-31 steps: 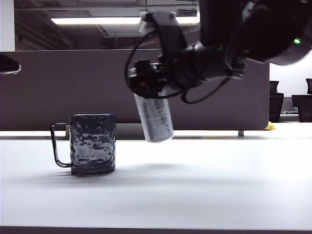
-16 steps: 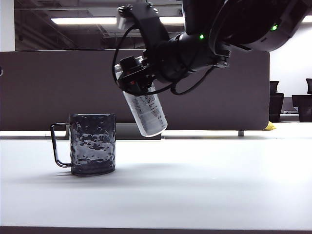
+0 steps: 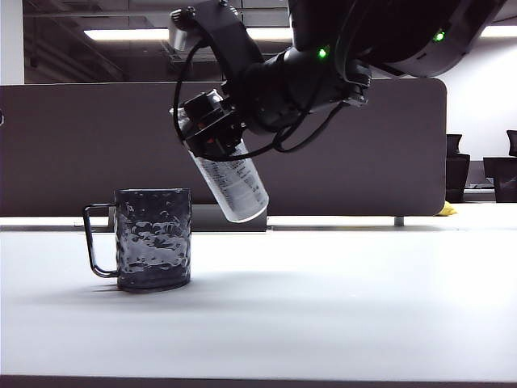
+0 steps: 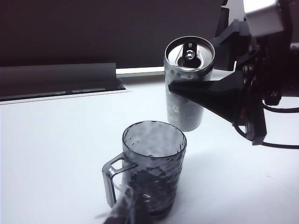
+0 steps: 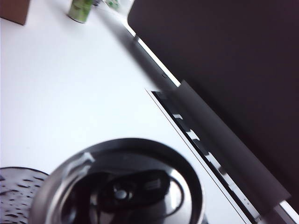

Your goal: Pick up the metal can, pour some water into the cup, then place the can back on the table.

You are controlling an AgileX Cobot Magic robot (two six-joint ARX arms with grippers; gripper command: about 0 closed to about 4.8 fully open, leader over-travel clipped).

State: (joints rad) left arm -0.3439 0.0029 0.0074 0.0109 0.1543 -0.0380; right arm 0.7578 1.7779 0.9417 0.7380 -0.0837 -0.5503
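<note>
1. Bench: wide white surface that carries the cup; a dark grey partition panel stands along its far edge, behind the cup.
2. Right arm: dark, bulky, reaching in from above and to the right of the cup in the exterior view.
3. Right end effector: above and slightly right of the cup, its jaws clamped on the upper part of the metal can.
4. Metal can: silver-grey with black print, held clear of the bench and tilted, its top leaning toward the cup and its base pointing away. It hangs just beside the cup's rim, apart from it. The left wrist view shows the opened top.
5. Cup: dark, dimpled, translucent, upright on the bench, handle turned away from the can.
6. Left end effector: only a blurred dark tip shows in front of the cup in its wrist view; its jaws are shut on nothing.
7. Water: no stream can be made out.
</note>
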